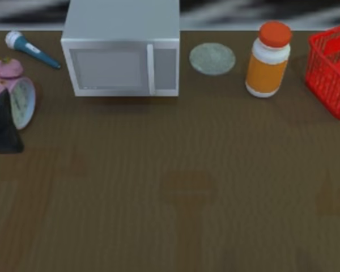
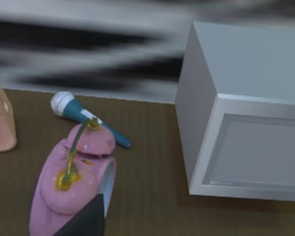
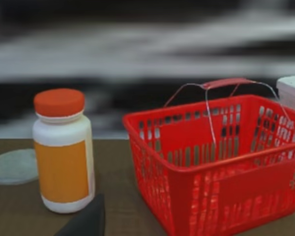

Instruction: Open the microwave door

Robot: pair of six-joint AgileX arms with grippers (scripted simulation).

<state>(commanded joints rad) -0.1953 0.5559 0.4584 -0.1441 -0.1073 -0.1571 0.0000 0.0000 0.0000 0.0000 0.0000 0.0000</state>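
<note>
The microwave [image 1: 122, 25] stands at the back of the table, left of centre, and also fills one side of the left wrist view [image 2: 246, 88]. Its microwave door [image 1: 107, 68] lies flush with the front, with the white handle edge [image 1: 150, 69] beside the grey control strip [image 1: 165, 68]. My left gripper [image 1: 4, 136] hovers at the table's left edge, well left of the microwave and over a pink alarm clock [image 1: 14, 93]. One dark fingertip [image 2: 88, 221] shows with bare table beside it. My right arm is out of the top view. Its fingertip [image 3: 86, 221] shows near an orange bottle [image 3: 64, 152], nothing held.
A teal microphone [image 1: 31, 49] lies left of the microwave. Right of it sit a grey round disc [image 1: 212, 58], the orange bottle [image 1: 268, 59] and a red basket [image 1: 331, 68] at the right edge. The brown table [image 1: 175, 198] stretches in front.
</note>
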